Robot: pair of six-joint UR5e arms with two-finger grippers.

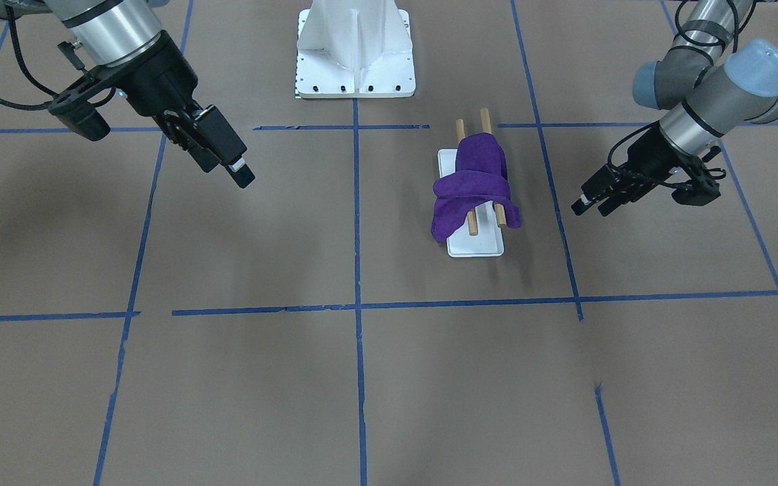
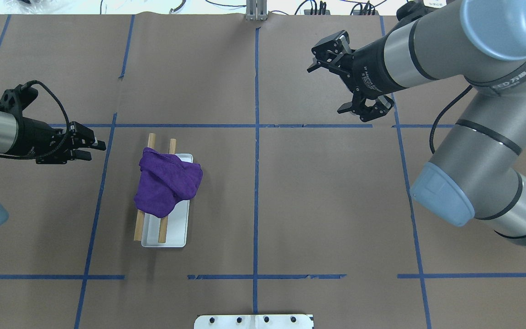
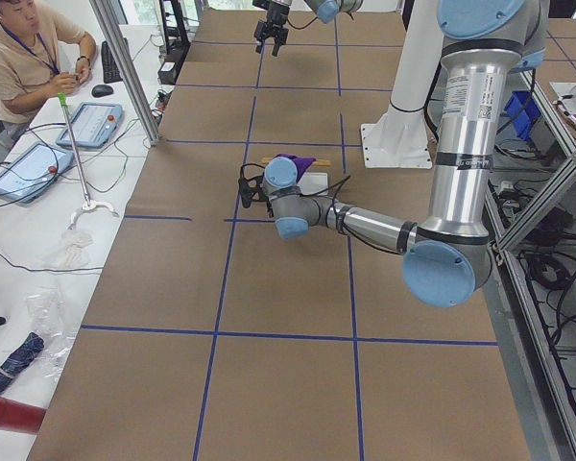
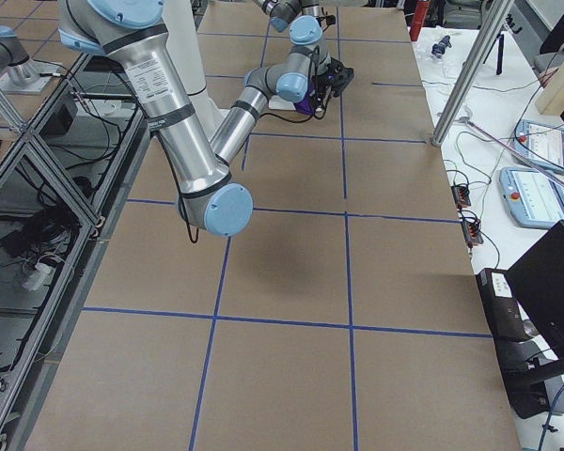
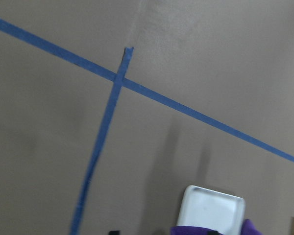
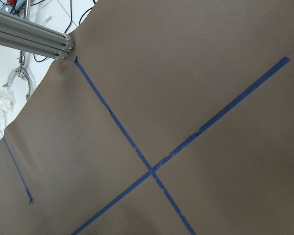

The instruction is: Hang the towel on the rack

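The rack [image 1: 475,243] has a flat white base and two wooden dowels. It stands on the brown table and also shows in the overhead view [image 2: 174,230]. A purple towel [image 1: 473,182] lies bunched over both dowels [image 2: 167,183], with one corner hanging down a side. My left gripper [image 2: 97,151] hovers apart from the rack's dowel ends; it is open and empty [image 1: 589,208]. Its wrist view shows the white base [image 5: 210,208] and a sliver of towel at the bottom edge. My right gripper [image 2: 324,90] is wide open and empty, far across the table [image 1: 227,172].
The white bolted metal pedestal [image 1: 355,54] stands behind the rack at the robot's base [image 2: 254,321]. Blue tape lines [image 2: 256,160] grid the brown table. An operator [image 3: 24,53] sits with tablets at a side table beyond its edge.
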